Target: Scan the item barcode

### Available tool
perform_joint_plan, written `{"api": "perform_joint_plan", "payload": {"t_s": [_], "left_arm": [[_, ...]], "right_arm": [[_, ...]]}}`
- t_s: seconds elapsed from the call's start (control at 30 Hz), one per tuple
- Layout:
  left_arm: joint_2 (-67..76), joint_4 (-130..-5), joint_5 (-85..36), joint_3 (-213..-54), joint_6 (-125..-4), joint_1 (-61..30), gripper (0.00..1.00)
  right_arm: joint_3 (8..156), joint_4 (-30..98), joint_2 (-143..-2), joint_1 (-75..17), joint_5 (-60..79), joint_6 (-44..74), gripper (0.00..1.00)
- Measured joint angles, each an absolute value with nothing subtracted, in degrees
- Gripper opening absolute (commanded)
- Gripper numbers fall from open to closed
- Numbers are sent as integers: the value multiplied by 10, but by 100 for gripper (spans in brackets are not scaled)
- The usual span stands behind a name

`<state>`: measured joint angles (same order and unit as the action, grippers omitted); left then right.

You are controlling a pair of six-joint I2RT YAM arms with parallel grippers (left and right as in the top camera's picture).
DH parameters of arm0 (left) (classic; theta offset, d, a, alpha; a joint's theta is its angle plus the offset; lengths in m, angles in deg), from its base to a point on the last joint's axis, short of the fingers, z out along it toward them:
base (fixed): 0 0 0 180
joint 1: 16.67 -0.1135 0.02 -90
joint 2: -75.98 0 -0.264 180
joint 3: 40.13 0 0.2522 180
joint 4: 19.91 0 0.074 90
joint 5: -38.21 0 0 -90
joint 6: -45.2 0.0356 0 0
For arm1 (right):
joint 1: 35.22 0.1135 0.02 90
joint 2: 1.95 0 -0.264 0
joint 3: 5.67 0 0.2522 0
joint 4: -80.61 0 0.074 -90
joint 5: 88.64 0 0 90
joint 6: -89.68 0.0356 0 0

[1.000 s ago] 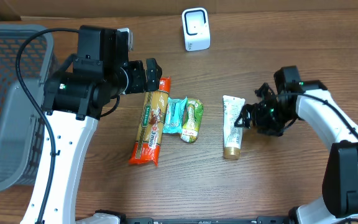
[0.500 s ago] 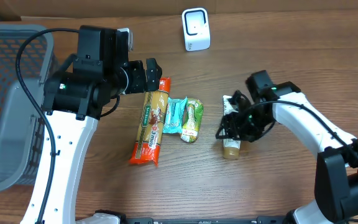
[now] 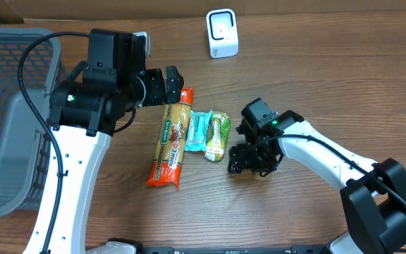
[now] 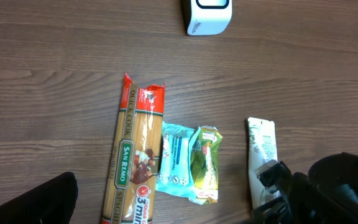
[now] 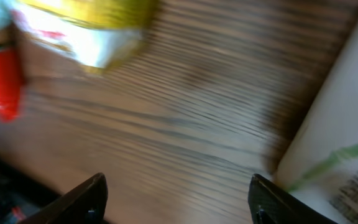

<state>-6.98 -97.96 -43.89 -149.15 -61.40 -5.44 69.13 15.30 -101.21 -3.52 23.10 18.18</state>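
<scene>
Grey wire basket [image 3: 9, 120] sits well left of L gripper [image 3: 170, 85], past its arm. L jaws are wide apart w/ nothing in them, just by top end of the San Remo spaghetti pack [image 3: 173, 137]. R gripper [image 3: 249, 162] is low over the white tube [image 4: 263, 146]. Its fingers [image 5: 86, 198] are apart w/ bare wood btwn them, and the tube edge is by one finger, not clamped. Barcode scanner [image 3: 222, 33] stands well apart from both grippers. Teal snack packet [image 3: 199, 130] & green pouch [image 3: 218, 135] lie btwn the grippers, nearer R.
</scene>
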Motion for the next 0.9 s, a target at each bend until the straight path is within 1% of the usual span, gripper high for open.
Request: {"api": "perform_joint_plan", "payload": {"t_s": [0.17, 0.3, 0.53, 0.6, 0.63, 0.73, 0.77, 0.8, 0.83, 0.9], "left_arm": [[-70, -980, -439, -1492, -614, -54, 100], [-70, -980, -439, -1492, -614, -54, 100], [-70, -980, -439, -1492, -614, -54, 100], [-70, -980, -439, -1492, -614, -54, 100], [-70, -980, -439, -1492, -614, -54, 100], [-70, -980, -439, -1492, -614, -54, 100], [-70, -980, -439, -1492, -614, -54, 100], [-70, -980, -439, -1492, -614, -54, 100], [-70, -980, -439, -1492, -614, -54, 100], [-70, -980, -439, -1492, -614, -54, 100]], "right_arm": [[686, 108, -1012, -37, 145, 197, 74], [685, 99, -1012, -53, 86, 205, 75], [685, 128, -1012, -159, 41, 206, 76], [685, 143, -1012, -196, 35, 206, 79], [685, 157, -1012, -225, 32, 206, 79], [684, 195, -1012, -275, 29, 206, 80], [684, 208, -1012, -285, 31, 204, 79], [684, 220, -1012, -296, 36, 204, 75], [684, 233, -1012, -306, 44, 205, 74], [684, 244, -1012, -318, 54, 225, 78]]}}
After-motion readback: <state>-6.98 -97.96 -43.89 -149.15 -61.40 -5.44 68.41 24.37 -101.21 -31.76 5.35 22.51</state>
